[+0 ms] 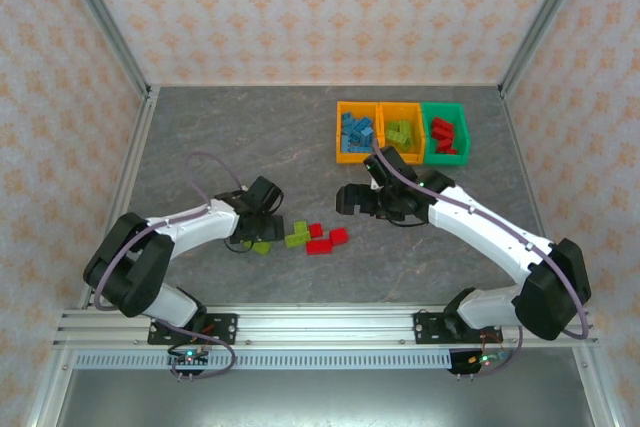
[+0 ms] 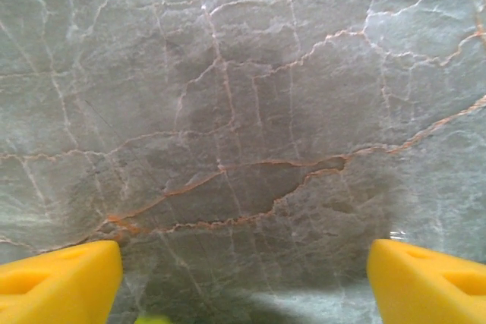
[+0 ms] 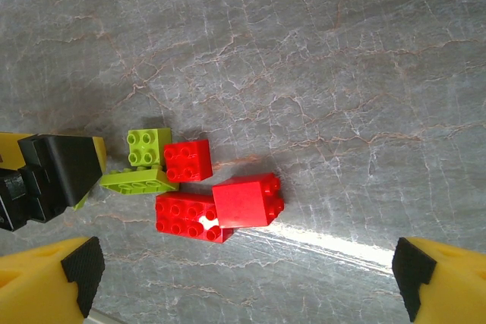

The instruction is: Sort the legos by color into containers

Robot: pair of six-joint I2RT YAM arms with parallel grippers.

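Loose legos lie in a small cluster at the table's middle front: three red bricks [image 3: 247, 199] [image 3: 187, 159] [image 3: 186, 216] and two lime green ones [image 3: 148, 146] [image 3: 137, 180]. A further green brick [image 1: 262, 246] sits just under my left gripper [image 1: 256, 230], whose yellow fingers [image 2: 61, 278] stand wide apart over bare table. A green sliver [image 2: 152, 319] shows at that view's bottom edge. My right gripper [image 1: 348, 199] hovers open above and right of the cluster, nothing between its fingers [image 3: 53, 278]. The containers stand at the back right: an orange bin [image 1: 357, 133] with blue legos, an orange bin [image 1: 402, 133] with green ones, a green bin [image 1: 446, 133] with red ones.
The grey marbled table [image 1: 220, 137] is bounded by patterned walls on three sides and a metal rail [image 1: 320, 325] at the near edge. The two arms' heads face each other across the brick cluster, a short gap apart.
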